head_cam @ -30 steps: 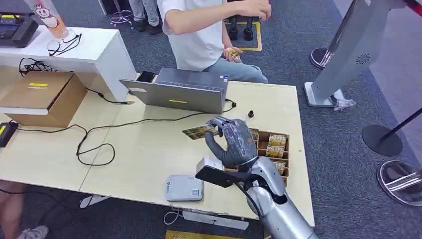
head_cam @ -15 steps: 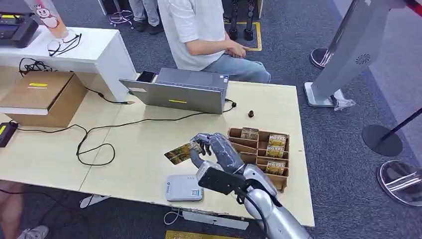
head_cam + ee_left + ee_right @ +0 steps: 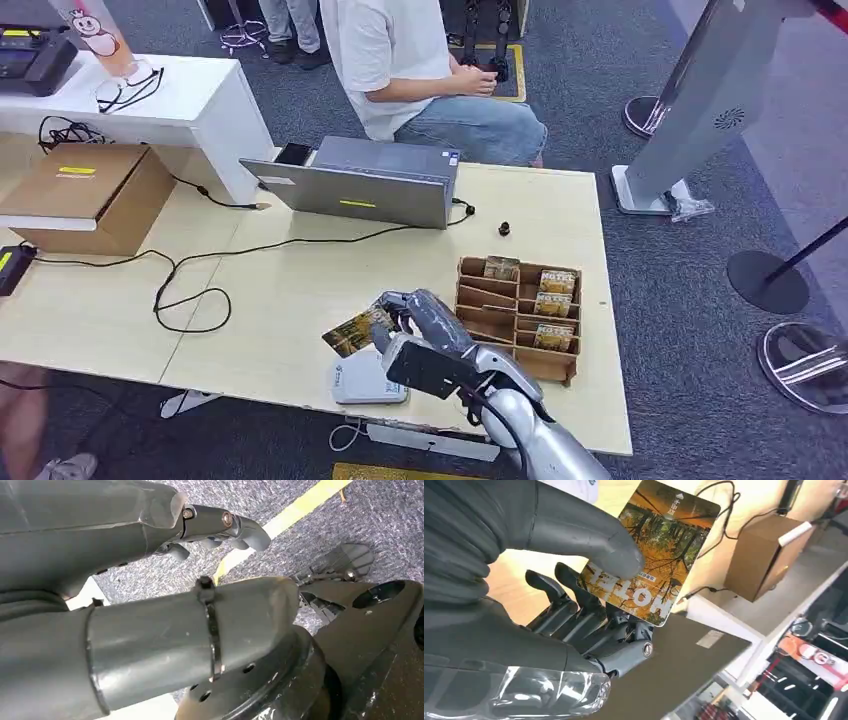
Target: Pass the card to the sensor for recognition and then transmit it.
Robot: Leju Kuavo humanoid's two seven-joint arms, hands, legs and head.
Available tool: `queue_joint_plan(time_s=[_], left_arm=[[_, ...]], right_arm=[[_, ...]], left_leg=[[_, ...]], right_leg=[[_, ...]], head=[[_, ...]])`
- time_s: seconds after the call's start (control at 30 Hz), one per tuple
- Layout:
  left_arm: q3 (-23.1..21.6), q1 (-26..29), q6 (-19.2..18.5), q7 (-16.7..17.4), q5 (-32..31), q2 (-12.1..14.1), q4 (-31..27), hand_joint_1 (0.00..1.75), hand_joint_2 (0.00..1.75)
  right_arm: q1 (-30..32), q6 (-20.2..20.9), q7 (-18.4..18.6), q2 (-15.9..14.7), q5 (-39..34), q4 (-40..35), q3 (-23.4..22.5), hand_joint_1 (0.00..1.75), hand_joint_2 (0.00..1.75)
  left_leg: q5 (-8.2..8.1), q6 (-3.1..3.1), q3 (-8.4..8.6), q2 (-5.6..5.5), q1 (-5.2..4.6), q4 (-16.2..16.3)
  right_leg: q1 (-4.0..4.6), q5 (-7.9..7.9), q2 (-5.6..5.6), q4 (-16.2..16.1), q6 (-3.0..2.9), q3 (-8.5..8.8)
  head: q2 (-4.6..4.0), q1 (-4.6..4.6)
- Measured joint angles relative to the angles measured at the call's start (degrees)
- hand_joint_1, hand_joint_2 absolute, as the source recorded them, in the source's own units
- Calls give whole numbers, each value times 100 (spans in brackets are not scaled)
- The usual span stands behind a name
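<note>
My right hand (image 3: 420, 325) pinches an orange card (image 3: 352, 332) with an autumn-forest picture between thumb and fingers; the right wrist view shows the thumb pressed on the card (image 3: 655, 555) face. The card hangs just above the far left corner of the small grey-white sensor box (image 3: 362, 382) near the table's front edge. Behind the hand on the right stands a brown wooden card rack (image 3: 520, 315) with several more cards in its slots. My left hand (image 3: 220, 527) hangs over carpet with its fingers open and nothing in them.
A grey laptop (image 3: 360, 185) stands at the table's far edge, with a seated person (image 3: 420, 70) behind it. Black cables (image 3: 190, 290) loop across the table's left half. A cardboard box (image 3: 85, 195) sits at the far left. A small black knob (image 3: 504, 228) lies near the rack.
My right hand has carried the card from above the table's middle, beside the rack, down and toward the front edge, ending over the sensor box. The person has lowered an arm.
</note>
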Motion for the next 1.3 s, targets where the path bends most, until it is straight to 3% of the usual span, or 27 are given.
queue_joint_plan(time_s=[0.5,1.3], left_arm=[[-177,1,74,0,177,31,98,0,0],[-474,-20,125,4,457,96,249,0,0]], right_arm=[[95,11,76,0,31,221,20,175,175],[-29,57,131,129,227,603,455,175,175]], left_leg=[[0,0,0,0,0,0],[1,0,0,0,0,0]], right_leg=[[0,0,0,0,0,0],[0,0,0,1,0,0]], head=[[0,0],[0,0]])
